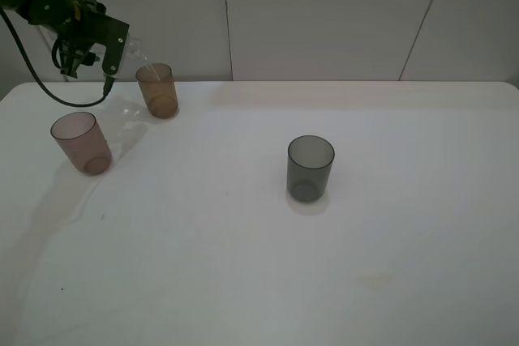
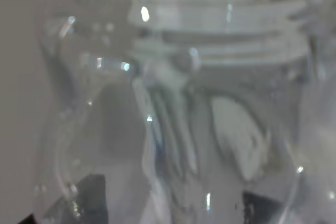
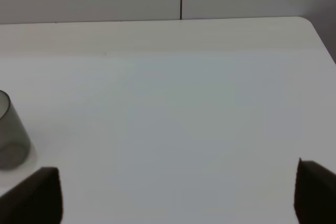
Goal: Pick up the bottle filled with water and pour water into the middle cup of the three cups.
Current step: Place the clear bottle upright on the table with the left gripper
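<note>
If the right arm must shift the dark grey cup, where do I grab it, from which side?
Take the dark grey cup across its side wall, near the rim, coming in level from its right in the high view. It stands upright, has no handle and tapers toward the base, so a higher grip should slip less.

Smoky grey cup [image 3: 11, 129] — white table [image 3: 189, 98]
</note>
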Action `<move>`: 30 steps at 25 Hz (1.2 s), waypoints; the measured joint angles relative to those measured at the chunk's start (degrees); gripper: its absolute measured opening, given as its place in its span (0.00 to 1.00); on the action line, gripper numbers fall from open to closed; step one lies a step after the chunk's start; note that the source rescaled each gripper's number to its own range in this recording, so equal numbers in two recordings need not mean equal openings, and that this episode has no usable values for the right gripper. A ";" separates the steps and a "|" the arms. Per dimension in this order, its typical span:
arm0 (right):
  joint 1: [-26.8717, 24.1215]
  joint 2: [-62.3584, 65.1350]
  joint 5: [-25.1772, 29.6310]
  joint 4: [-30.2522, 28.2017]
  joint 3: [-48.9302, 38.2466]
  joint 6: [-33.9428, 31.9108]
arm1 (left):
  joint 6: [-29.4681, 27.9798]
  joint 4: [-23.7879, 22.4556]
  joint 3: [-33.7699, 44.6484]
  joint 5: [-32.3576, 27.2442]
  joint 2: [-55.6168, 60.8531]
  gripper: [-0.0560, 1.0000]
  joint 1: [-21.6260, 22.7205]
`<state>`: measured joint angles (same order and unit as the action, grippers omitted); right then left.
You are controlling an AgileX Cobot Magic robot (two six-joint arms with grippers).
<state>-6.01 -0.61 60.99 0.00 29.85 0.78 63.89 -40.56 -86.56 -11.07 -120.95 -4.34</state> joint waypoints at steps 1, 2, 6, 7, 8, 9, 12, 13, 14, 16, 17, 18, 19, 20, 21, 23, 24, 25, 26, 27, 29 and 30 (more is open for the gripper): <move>0.00 0.00 0.00 0.00 0.00 0.00 | 0.00 -0.52 0.00 0.05 0.00 0.07 0.00; 0.00 0.00 0.00 0.00 0.00 0.00 | 0.05 -0.84 0.00 0.13 0.00 0.07 0.00; 0.00 0.00 0.00 0.00 0.00 0.00 | 0.17 -1.81 0.00 1.20 0.00 0.07 0.00; 0.00 0.00 0.00 0.00 0.00 0.00 | 0.17 -2.11 0.00 1.64 0.00 0.07 0.00; 0.00 0.00 0.00 0.00 0.00 0.00 | 0.17 -2.42 0.00 1.91 0.00 0.07 0.00; 0.00 0.00 0.00 0.00 0.00 0.00 | 0.17 -2.52 0.00 2.18 0.00 0.07 0.00; 0.00 0.00 0.00 0.00 0.00 0.00 | 0.17 -2.92 -0.06 2.44 0.00 0.07 0.00; 0.00 0.00 0.00 0.00 0.00 0.00 | 0.17 -3.08 -0.10 2.54 0.00 0.07 0.00; 0.00 0.00 0.00 0.00 0.00 0.00 | 0.23 -3.52 -0.10 2.57 0.00 0.07 0.00; 0.00 0.00 0.00 0.00 0.00 0.00 | 0.36 -4.60 -0.10 2.61 0.00 0.07 0.00; 0.00 0.00 0.00 0.00 0.00 0.00 | 0.41 -5.30 -0.10 2.61 0.00 0.07 0.00; 0.00 0.00 0.00 0.00 0.00 0.00 | 0.54 -5.88 -0.10 2.61 0.00 0.07 0.00; 0.00 0.00 0.00 0.00 0.00 0.00 | 0.60 -6.55 -0.10 2.61 0.00 0.07 0.00; 0.00 0.00 0.00 0.00 0.00 0.00 | 0.84 -7.19 -0.10 2.63 0.00 0.07 0.00; 0.00 0.00 0.00 0.00 0.00 0.00 | 1.03 -7.75 -0.10 2.68 0.00 0.07 0.00; 0.00 0.00 0.00 0.00 0.00 0.00 | 1.19 -8.60 -0.10 3.06 0.00 0.07 0.00; 0.00 0.00 0.00 0.00 0.00 0.00 | 1.25 -8.68 -0.10 3.31 0.00 0.07 0.00; 0.00 0.00 0.00 0.00 0.00 0.00 | 1.27 -8.68 -0.10 3.67 0.00 0.07 0.00; 0.00 0.00 0.00 0.00 0.00 0.00 | 1.27 -8.68 -0.10 4.11 0.00 0.07 0.00; 0.00 0.00 0.00 0.00 0.00 0.00 | 1.32 -8.68 -0.10 4.60 0.00 0.07 0.00; 0.00 0.00 0.00 0.00 0.00 0.00 | 1.43 -8.72 -0.10 5.25 0.00 0.07 0.00; 0.00 0.00 0.00 0.00 0.00 0.00 | 1.43 -8.85 -0.10 5.67 0.00 0.07 0.00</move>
<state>-6.01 -0.61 60.99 0.00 29.85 0.78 65.31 -49.41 -86.66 -5.40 -120.95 -4.34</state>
